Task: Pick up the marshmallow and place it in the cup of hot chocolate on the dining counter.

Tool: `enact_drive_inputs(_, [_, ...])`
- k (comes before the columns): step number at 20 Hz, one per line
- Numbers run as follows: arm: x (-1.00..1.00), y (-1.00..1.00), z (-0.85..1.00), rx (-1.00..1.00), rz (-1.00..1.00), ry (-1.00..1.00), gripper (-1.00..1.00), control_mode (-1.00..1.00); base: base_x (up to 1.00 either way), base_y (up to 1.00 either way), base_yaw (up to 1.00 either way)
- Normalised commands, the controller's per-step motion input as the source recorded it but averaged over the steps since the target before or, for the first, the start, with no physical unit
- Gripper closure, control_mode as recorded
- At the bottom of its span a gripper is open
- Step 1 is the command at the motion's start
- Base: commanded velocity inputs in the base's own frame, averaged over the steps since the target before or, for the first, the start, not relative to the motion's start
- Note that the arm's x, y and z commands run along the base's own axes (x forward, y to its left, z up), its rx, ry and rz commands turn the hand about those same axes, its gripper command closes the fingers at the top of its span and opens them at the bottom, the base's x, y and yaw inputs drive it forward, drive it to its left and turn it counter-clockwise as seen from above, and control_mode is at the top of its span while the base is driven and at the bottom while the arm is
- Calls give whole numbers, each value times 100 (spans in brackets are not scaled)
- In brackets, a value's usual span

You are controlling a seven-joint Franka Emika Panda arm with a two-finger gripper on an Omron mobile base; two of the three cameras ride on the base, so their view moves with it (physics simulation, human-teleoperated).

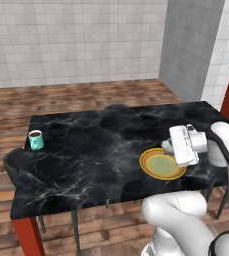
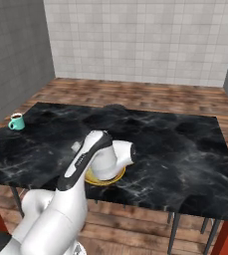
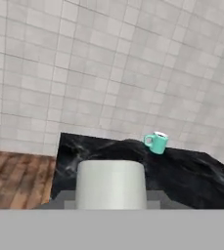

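My hand view shows the marshmallow [image 3: 111, 184] upright, a white cylinder filling the space at my jaws, apparently gripped. The teal cup of hot chocolate [image 3: 156, 142] stands beyond, handle leftward. Base views add the dining counter [image 1: 86, 150], yellow plate [image 1: 158, 165] and my gripper [image 1: 168, 146] above it.

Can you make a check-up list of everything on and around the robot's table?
Surface: dining counter, black marble top, red legs.
Job's things: cup of hot chocolate stands upright near the far left corner; marshmallow sits right in front of the hand camera, apparently held.
Clutter: yellow plate, orange rim, under the hand.
Gripper: gripper above the plate's edge, aimed toward the cup, seemingly shut on the marshmallow.
Cables: nothing seen.
Surroundings: dark chair, wooden floor, tiled walls.
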Motion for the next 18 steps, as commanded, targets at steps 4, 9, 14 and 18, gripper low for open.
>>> enact_drive_inputs(4, [0,19,1,8,26,-3,100,-100,0,0,0])
enact_drive_inputs(9, [0,2,3,17,17,0,100,-100,0,0,0])
enact_drive_inputs(14, [0,3,1,12,6,0,100,-100,0,0,0])
enact_drive_inputs(18, [0,10,0,7,0,-3,100,-100,0,0,0])
